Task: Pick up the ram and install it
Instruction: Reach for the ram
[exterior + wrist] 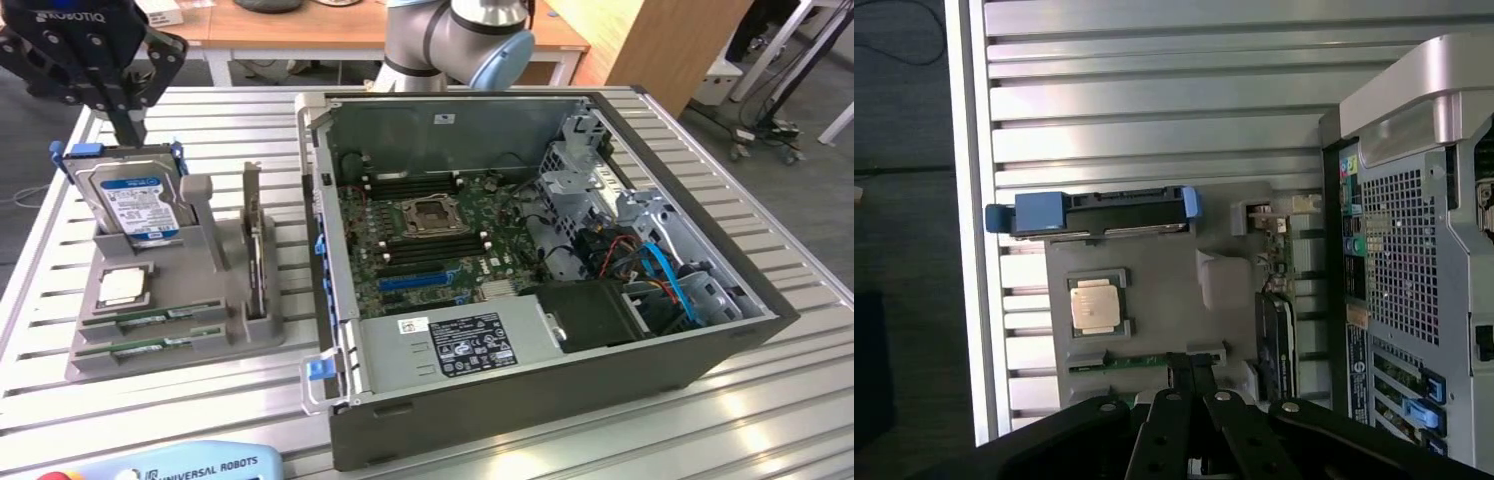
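Observation:
Two green ram sticks (154, 318) (144, 346) lie in slots at the near end of a grey holder (200, 300) at the exterior view's left. In the wrist view one ram (1139, 361) shows as a thin green strip just beside my fingertips. My gripper (130, 128) (1192, 368) hangs above the holder's far end, over the hard drive, shut with nothing in it. The open computer case (534, 250) lies to the exterior view's right, its motherboard (427, 225) facing up.
The holder also carries an upright blue-labelled hard drive (134, 200) (1099, 212), a square silver processor (123, 287) (1097, 305) and an upright card (251, 235). A teach pendant (174, 465) lies at the table's near edge. The slatted table (747, 400) runs around the case.

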Robot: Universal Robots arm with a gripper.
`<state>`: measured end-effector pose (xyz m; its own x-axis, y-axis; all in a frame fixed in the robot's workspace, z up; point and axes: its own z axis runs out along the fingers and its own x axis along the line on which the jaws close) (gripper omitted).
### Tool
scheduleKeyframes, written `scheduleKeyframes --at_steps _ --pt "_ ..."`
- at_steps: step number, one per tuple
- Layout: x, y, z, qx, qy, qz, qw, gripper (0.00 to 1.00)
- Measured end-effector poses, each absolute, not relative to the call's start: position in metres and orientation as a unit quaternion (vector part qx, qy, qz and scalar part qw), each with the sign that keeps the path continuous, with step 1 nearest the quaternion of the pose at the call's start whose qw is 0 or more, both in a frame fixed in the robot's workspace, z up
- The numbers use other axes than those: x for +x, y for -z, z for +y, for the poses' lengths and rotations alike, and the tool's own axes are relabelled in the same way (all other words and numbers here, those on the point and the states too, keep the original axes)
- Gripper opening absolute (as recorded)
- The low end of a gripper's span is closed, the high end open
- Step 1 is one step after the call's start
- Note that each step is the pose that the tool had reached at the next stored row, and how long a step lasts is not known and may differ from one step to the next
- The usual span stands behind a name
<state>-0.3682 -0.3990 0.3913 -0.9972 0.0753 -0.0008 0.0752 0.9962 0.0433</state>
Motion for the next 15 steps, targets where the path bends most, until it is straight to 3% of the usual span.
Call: scheduleKeyframes --at_steps 15 --pt "-0.3792 -0.3909 -0.3999 0.038 -0.022 0.999 0.001 0.1"
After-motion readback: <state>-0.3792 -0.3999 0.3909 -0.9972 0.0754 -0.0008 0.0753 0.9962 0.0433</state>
